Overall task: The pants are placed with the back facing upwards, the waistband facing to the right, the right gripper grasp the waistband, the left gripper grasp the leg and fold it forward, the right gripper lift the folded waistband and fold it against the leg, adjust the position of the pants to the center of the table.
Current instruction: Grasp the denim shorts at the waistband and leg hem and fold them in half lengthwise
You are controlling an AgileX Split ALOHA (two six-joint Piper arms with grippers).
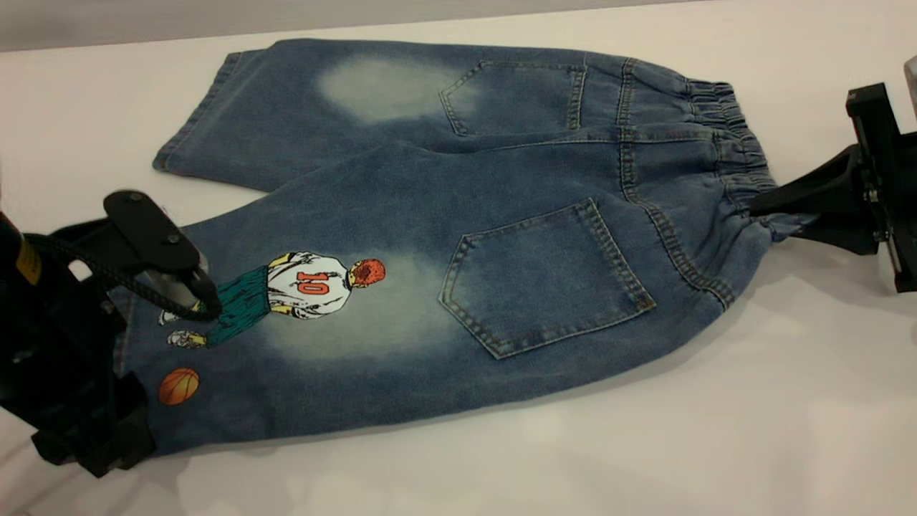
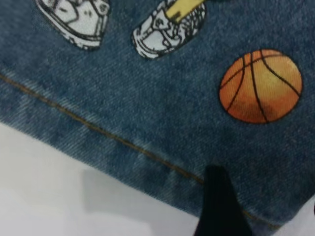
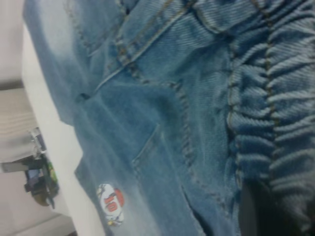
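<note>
On the white tabletop [image 1: 788, 430], we see the right end effector [image 1: 784, 215] pinching the waistband [image 1: 738, 136]. The left end effector [image 1: 143, 315] sits at the leg [image 1: 322, 344] hem; its grip we cannot tell. A shallow bite could drop the hem mid-fold.

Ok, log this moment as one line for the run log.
stage: right grasp set, fold not begun | left end effector: at printed leg hem | right end effector: shut on waistband | pants: flat, back up

We found the pants [image 1: 458, 236] lying flat on the table [image 1: 788, 430], waistband [image 1: 738, 150] at the right end. The leg [image 1: 301, 344] lay nearest the camera, the other leg behind it. The left gripper [image 1: 154, 287] sat at its hem, the right gripper [image 1: 777, 208] at the waistband.
</note>
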